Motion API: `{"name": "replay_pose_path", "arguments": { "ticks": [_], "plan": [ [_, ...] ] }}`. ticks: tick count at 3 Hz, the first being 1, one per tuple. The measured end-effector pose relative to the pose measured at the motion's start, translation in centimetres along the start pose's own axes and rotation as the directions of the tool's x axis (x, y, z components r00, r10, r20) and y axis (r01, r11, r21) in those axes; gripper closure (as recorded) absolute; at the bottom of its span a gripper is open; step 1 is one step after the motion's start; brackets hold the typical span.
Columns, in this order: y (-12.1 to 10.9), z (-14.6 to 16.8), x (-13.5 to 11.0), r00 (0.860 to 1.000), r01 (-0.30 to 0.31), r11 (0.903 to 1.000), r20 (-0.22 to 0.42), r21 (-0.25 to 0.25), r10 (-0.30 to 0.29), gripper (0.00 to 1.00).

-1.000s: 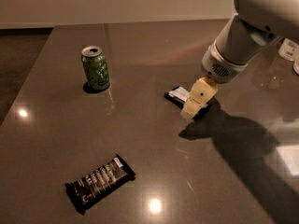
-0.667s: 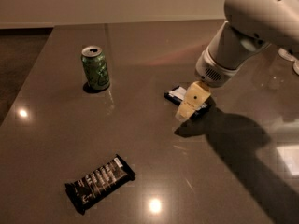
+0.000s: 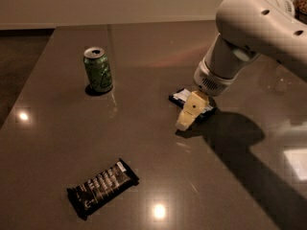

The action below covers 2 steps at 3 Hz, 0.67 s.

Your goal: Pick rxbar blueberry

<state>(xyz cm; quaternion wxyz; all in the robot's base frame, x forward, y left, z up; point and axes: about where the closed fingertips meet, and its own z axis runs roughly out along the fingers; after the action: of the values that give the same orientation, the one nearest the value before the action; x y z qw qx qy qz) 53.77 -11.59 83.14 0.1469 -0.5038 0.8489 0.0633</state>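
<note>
The rxbar blueberry (image 3: 181, 97) lies flat on the dark table, right of centre. It is a small navy bar with a pale panel, and the arm covers part of it. My gripper (image 3: 188, 116) hangs from the big white arm that comes in from the upper right. Its cream fingers (image 3: 190, 111) point down, right over the middle of the bar, close to the tabletop. I see nothing held in it.
A green soda can (image 3: 98, 70) stands upright at the left rear. A longer black wrapped bar with white lettering (image 3: 102, 186) lies near the front left. The table's left edge (image 3: 29, 71) runs along the dark floor.
The arm has swung left and lower, bringing the gripper from beside the bar's right end to over its middle. The bar, the can and the black bar have not moved.
</note>
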Motion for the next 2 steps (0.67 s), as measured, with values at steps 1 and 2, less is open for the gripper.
{"name": "replay_pose_path", "arguments": {
  "ticks": [1, 2],
  "plan": [
    [-0.07, 0.65, 0.22, 1.000, -0.002, 1.0000, -0.016, -0.010, 0.002, 0.24],
    [-0.28, 0.56, 0.43, 1.000, -0.012, 0.9997, -0.014, -0.021, 0.012, 0.47]
  ]
}}
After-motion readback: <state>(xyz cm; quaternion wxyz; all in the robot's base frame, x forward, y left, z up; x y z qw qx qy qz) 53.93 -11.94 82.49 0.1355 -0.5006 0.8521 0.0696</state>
